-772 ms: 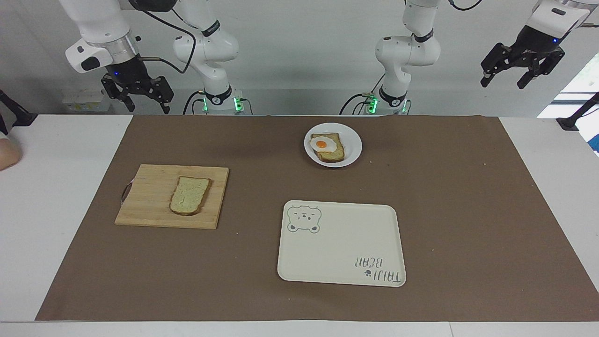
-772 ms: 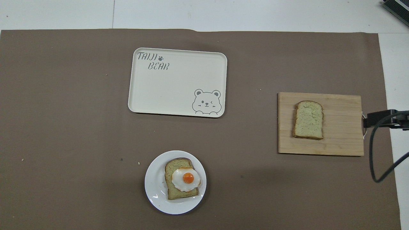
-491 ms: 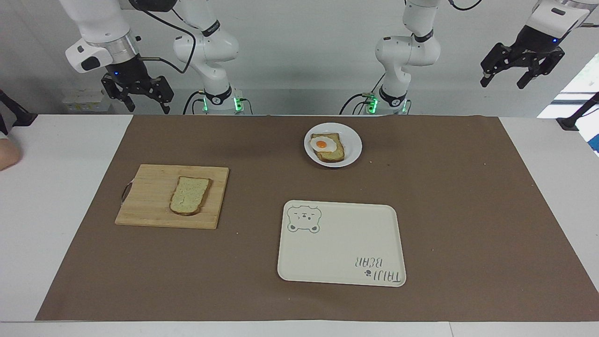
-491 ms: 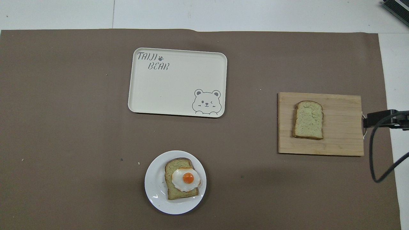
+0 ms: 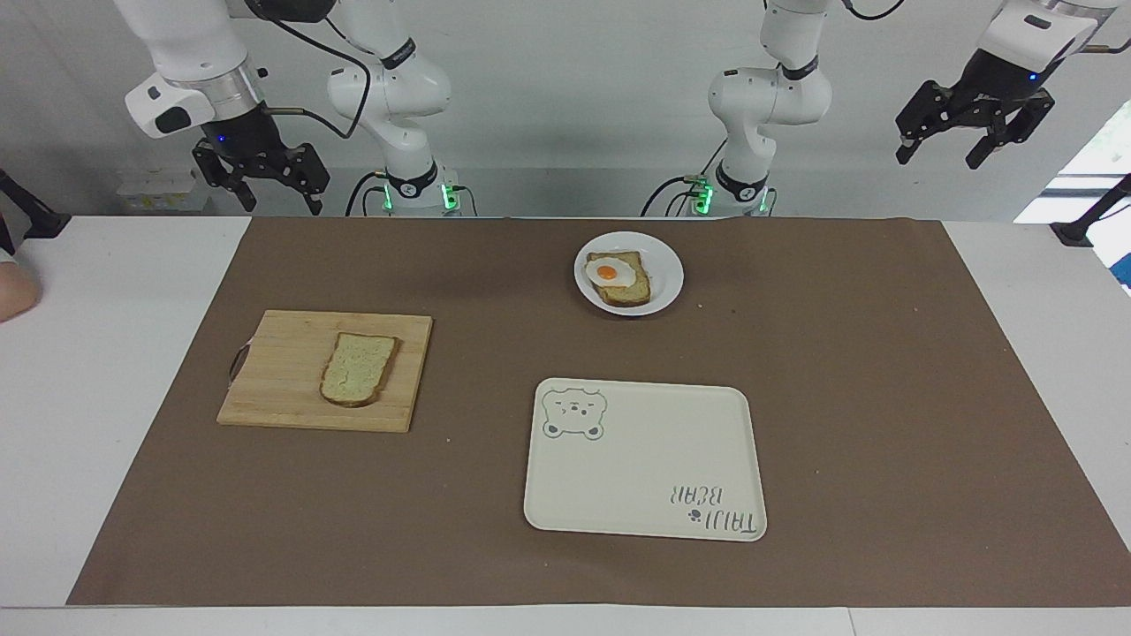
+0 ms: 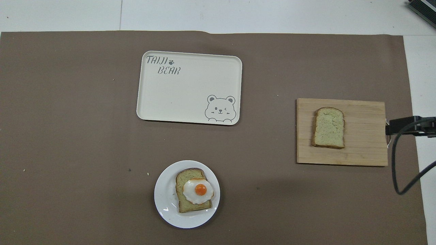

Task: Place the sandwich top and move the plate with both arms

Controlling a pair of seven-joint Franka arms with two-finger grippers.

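- The tabletop carries a brown mat with every item laid out on it and nothing yet taken up.
- The cream tray with the bear drawing lies empty, farther from the robots than the plate.
- The wooden board sits toward the right arm's end of the tabletop.
- The plate sits close to the robots near the middle. It holds toast with a fried egg. It is probably stiff, smooth and slippery, so it is best pinched at opposite bare rims, one arm on each side, and kept level.
- The sandwich top lies flat on the board. It looks light, soft and easy to dent, so a gentle pinch across the crust edges seems the safest hold.
- The right tool hangs in the air over the tabletop's edge near the board's end, its fingers spread apart and holding nothing.
- The left tool hangs high off the other end of the tabletop, also spread wide and empty.
- Against the earlier views, the left tool has hardly moved. The right tool has barely moved, and the bread, plate, tray and board lie where they were.
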